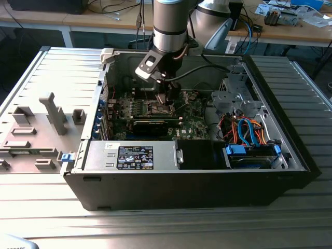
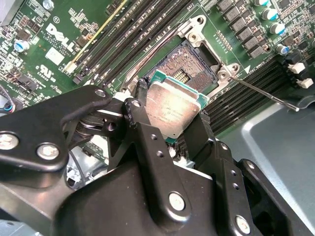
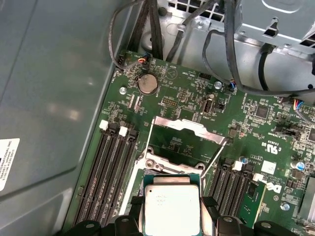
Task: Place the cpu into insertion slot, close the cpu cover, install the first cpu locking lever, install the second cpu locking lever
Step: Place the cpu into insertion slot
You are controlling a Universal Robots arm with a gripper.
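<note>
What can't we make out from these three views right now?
Second wrist view: the pale grey-green square cpu and the black claw gripping it cover the near part of the dark square insertion slot; contact between them can't be judged.
First wrist view: the cpu is cut off by the picture's edge and hides most of the slot.
Exterior view: the silvery-grey robot arm stands before the slot area; cpu seating too small to tell.

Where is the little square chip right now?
In the second wrist view, the pale grey-green square cpu is pinched in the black gripper, partly over the dark silver-rimmed insertion slot.
</note>
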